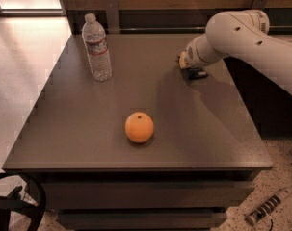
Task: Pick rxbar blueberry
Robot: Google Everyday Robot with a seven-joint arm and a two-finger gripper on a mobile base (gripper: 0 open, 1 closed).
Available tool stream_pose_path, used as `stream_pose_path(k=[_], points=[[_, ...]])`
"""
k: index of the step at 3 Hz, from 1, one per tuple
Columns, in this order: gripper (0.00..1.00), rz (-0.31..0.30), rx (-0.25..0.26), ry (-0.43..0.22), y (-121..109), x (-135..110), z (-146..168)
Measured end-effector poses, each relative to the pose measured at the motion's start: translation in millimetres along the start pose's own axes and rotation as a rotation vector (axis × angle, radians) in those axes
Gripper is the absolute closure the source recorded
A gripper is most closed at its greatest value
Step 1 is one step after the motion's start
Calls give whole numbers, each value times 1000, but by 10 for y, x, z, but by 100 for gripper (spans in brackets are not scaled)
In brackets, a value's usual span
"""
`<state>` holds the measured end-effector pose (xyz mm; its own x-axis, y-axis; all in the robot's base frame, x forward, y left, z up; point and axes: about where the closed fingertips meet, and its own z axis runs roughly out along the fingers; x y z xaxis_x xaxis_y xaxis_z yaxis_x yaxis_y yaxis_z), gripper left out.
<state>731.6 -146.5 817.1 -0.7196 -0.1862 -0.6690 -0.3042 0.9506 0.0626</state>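
My white arm reaches in from the right, and the gripper (190, 70) is down at the table top near the far right edge. A small dark object (197, 73) shows just under the wrist; it looks like part of the rxbar blueberry, mostly hidden by the arm. The wrist covers the gripper's end.
An orange (139, 127) lies near the middle front of the grey table (78, 129). A clear water bottle (97, 48) stands upright at the far left. A wall runs behind the table. A power strip (268, 207) lies on the floor at the lower right.
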Motion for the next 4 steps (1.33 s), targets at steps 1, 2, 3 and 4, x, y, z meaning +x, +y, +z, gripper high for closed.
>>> stream_pose_path(k=[1,2,3,4], points=[[100,0,0,0,0,0,-1],[100,0,0,0,1,-1,-1],[100,-114,-4,-92,228,-334,-577],[100,-123,-13,-98,261,-376,-591]])
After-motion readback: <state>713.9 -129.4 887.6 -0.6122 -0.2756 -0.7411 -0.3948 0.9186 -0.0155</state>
